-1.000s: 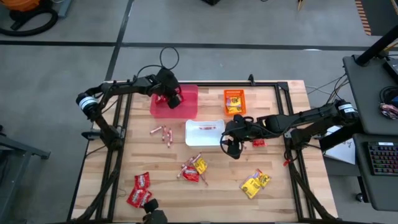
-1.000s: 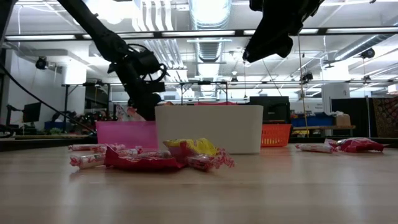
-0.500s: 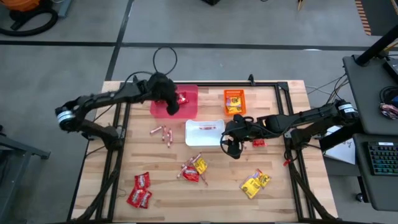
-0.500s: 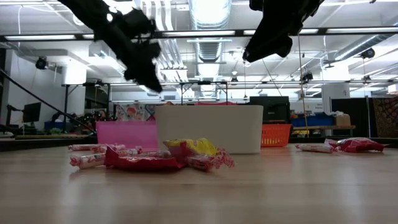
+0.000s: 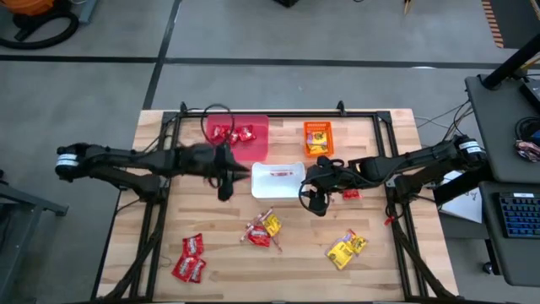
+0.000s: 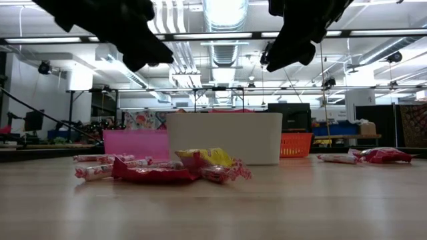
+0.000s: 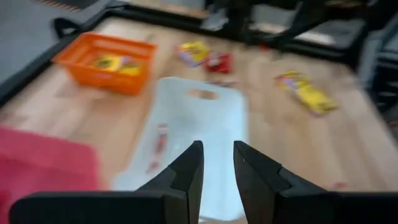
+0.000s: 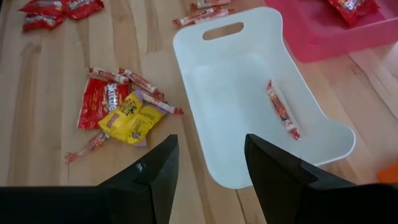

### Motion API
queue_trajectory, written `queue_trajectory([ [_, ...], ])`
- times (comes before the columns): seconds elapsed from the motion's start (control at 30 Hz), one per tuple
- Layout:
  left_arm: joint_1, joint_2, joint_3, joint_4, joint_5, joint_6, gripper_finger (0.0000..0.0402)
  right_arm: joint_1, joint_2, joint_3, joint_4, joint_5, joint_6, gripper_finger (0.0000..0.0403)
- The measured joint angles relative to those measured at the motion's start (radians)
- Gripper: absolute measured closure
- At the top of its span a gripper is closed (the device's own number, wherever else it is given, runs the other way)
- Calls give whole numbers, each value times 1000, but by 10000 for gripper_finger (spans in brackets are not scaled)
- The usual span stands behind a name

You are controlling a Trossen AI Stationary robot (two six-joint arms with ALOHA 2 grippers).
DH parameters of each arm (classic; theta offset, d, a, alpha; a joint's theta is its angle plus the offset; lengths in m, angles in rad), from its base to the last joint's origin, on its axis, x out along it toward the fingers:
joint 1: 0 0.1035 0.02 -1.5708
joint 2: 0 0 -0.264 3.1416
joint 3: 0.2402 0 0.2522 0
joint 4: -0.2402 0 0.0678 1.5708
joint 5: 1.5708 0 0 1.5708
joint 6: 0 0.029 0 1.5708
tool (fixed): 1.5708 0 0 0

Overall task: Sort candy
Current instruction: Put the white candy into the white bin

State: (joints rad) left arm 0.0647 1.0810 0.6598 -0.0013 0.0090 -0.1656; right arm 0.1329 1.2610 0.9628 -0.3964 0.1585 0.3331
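Left end effector [image 5: 224, 179] hung just beside the white bin [image 5: 291, 189], fingers only narrowly apart, nothing in them. Right end effector [image 5: 313, 201] hovered at the bin's other side, fingers a little under half open, also empty.

Counts: three bins. The pink bin [image 5: 257, 149] had three red packets [image 5: 233, 133], the white bin had one stick [image 5: 278, 173], and the orange bin [image 5: 318, 124] had yellow packets I couldn't count. Loose on the surface [image 5: 380, 270] were a mixed pile [image 5: 261, 228], a yellow pair [image 5: 348, 247], a lone red packet [image 5: 350, 193] near the right arm, and a red clump [image 5: 189, 257] of two or three.

From above, the left arm covered some loose sticks [image 6: 93, 171] that the low view caught near the pink bin. The right wrist view showed the pile as one red, one yellow and a few sticks.

The surface was pale wood planks on a black frame. Beyond it were a grey floor, ceiling lights and ducts.
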Motion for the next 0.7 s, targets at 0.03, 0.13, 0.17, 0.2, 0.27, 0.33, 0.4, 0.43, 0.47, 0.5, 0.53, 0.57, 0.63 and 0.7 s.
queue_trajectory([
  [0.03,-27,-6,-16,26,0,-14,329,0,0,-9,9,0,0,227],
  [0.13,-90,-16,-51,74,0,-47,329,0,1,-30,49,0,1,227],
  [0.17,-108,-17,-57,83,0,-54,329,0,1,-36,55,0,1,227],
  [0.2,-124,-17,-62,91,0,-57,329,0,1,-40,61,0,2,227],
  [0.27,-154,-13,-75,127,-8,-52,329,0,1,-47,74,0,9,227],
  [0.33,-173,-2,-99,202,-27,-19,329,0,1,-55,91,0,7,227],
  [0.4,-178,22,-131,322,-29,24,329,0,1,-69,127,0,-4,227],
  [0.43,-180,37,-144,387,-24,41,329,0,1,-80,153,0,-12,227],
  [0.47,-180,53,-158,444,-10,49,329,0,1,-93,187,0,-25,227],
  [0.5,-179,68,-169,499,10,52,329,0,1,-107,220,0,-42,227],
  [0.53,-180,83,-178,542,30,51,329,0,1,-121,252,0,-56,227],
  [0.57,-180,95,-183,571,44,44,329,0,1,-133,280,0,-65,227],
  [0.63,-183,112,-186,590,61,14,329,0,1,-154,338,0,-86,227],
  [0.7,-184,122,-185,584,61,-7,329,0,1,-169,380,0,-104,227],
])
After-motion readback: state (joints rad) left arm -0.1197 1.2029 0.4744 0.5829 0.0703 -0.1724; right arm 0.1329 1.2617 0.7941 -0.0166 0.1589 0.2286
